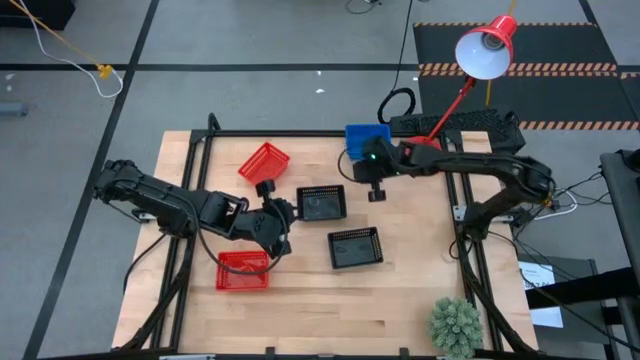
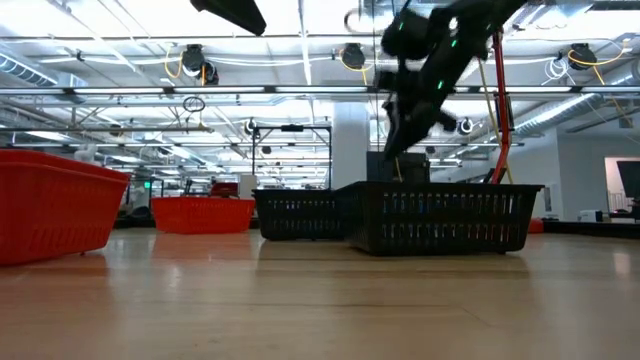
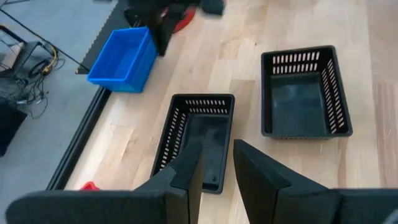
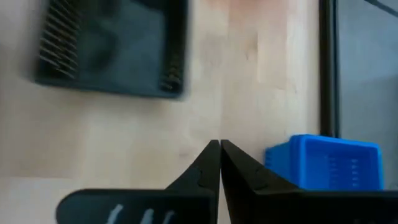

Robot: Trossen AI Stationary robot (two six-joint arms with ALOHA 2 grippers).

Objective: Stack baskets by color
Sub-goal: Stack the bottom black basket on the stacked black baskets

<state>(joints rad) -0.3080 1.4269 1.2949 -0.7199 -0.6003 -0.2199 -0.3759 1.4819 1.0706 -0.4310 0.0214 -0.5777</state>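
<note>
Two black baskets rest on their bases mid-table, one (image 1: 322, 203) farther back, one (image 1: 355, 248) nearer. A red basket (image 1: 264, 162) sits at the far left, and another (image 1: 243, 270) at the near left. A blue basket (image 1: 367, 137) stands at the table's far edge. My left gripper (image 3: 217, 146) hangs slightly open above the table by the left end of the farther black basket (image 3: 202, 137), touching nothing. My right gripper (image 4: 219, 144) is shut and empty. It hangs in the air (image 1: 376, 194) between the blue basket (image 4: 323, 162) and the farther black basket.
A red desk lamp (image 1: 485, 45) leans over the far right corner beside a dark slab (image 1: 460, 125). A green plant (image 1: 455, 325) stands at the near right corner. Black frame rails (image 1: 190, 200) run along the table's left, right and far sides. Bare wood lies along the near edge.
</note>
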